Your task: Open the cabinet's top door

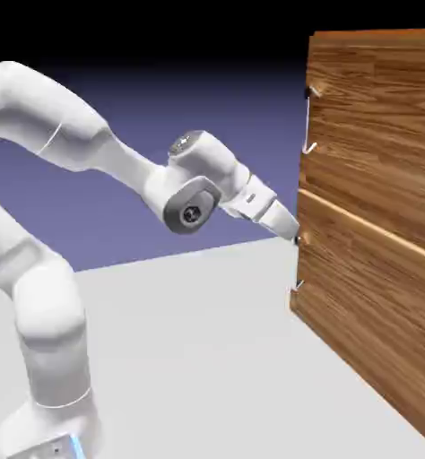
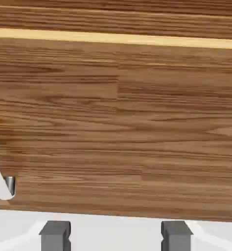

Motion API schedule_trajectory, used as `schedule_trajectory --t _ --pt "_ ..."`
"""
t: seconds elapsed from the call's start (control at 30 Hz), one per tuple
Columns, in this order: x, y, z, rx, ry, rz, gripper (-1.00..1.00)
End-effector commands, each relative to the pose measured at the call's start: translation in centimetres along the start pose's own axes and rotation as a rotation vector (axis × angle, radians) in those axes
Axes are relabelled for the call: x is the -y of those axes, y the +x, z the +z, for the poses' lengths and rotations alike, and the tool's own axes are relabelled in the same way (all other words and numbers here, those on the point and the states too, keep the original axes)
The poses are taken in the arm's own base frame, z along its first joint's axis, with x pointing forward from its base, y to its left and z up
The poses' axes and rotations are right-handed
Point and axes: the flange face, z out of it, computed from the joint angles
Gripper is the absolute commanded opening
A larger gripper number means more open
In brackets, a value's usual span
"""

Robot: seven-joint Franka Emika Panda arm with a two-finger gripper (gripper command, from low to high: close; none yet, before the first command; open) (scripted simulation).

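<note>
smooth white robot arm (image 1: 194, 179) with rounded segments, grey round joint caps, dark screw details, blue light strip on base (image 1: 55, 435), small grey fingertips (image 2: 55, 235)

On the cabinet (image 1: 377, 161) at the exterior view's right, 2 handles (image 1: 307, 121), 1 above the other

Cabinet (image 1: 377, 229): boxy, brown wood-grain planks, upright at the exterior view's right; two door panels stacked, pale seam between. Top door (image 1: 377, 125): upper panel, horizontal grain, slim silver bar handle (image 1: 307, 121) upright along its left edge in the exterior view. Lower panel (image 1: 364, 296): matching grain, own silver handle near the same edge.
</note>
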Motion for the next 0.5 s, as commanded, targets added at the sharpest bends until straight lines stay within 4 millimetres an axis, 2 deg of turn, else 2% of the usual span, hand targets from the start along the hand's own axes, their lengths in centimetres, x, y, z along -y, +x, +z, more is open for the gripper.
schedule_trajectory --t 0.0,0.23,0.47 --pt "0.5 0.7 -0.6 -0.017 0.014 0.062 0.00" --pt "3.8 4.2 -4.6 -0.109 0.139 0.484 0.00" --pt "6.9 6.0 -8.4 -0.143 0.296 0.882 0.00"
